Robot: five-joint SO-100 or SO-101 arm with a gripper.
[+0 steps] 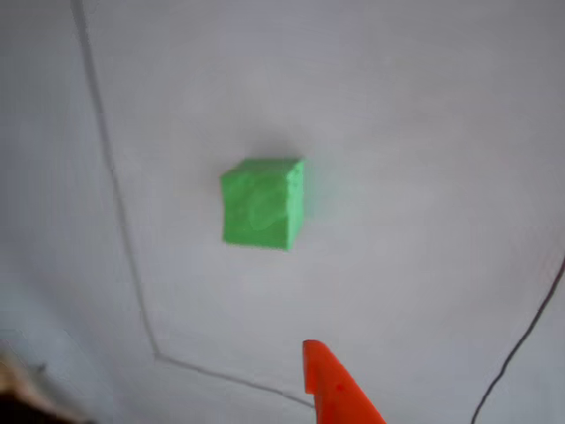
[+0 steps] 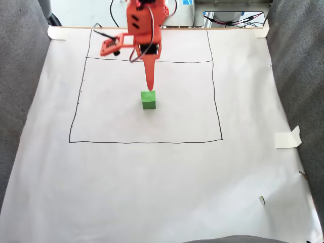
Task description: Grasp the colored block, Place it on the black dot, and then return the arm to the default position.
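1. An orange robot arm [image 2: 143,25] leans out from the far edge of a table covered in white paper [image 2: 162,192], seen from the fixed view; its gripper [image 2: 149,83] hangs down as a long pointed shape, its tip just above and behind the colored block [image 2: 148,99].

2. The colored block, a bright green cube, sits on the paper inside a large hand-drawn rectangle [image 2: 146,142], a little below the rectangle's middle and well below the inner line [image 2: 182,62] that crosses the upper part of the drawing; it stands free on the sheet, with nothing around it.

3. In the other view the same block [image 1: 263,203] lies near the centre of the frame on bare white paper, its front face pale and slightly uneven; one orange finger [image 1: 335,389] pokes in from the bottom edge, pointed tip up, well clear of the cube and not touching it.

4. Whether the claw is spread or clenched cannot be told: the fixed view shows the fingers as one narrow spike, and the other view shows a single finger; what is plain is that it grasps nothing, since the cube rests alone on the sheet.

5. Drawn pen lines [image 1: 115,194] run past the block on the left of the other view and turn a corner below it; another line [image 1: 521,344] crosses the right lower corner.

6. Strips of masking tape [image 2: 287,137] hold the paper at its edges; grey fabric [image 2: 20,76] flanks the sheet on both sides, and cables [image 2: 233,20] lie beyond its far edge.
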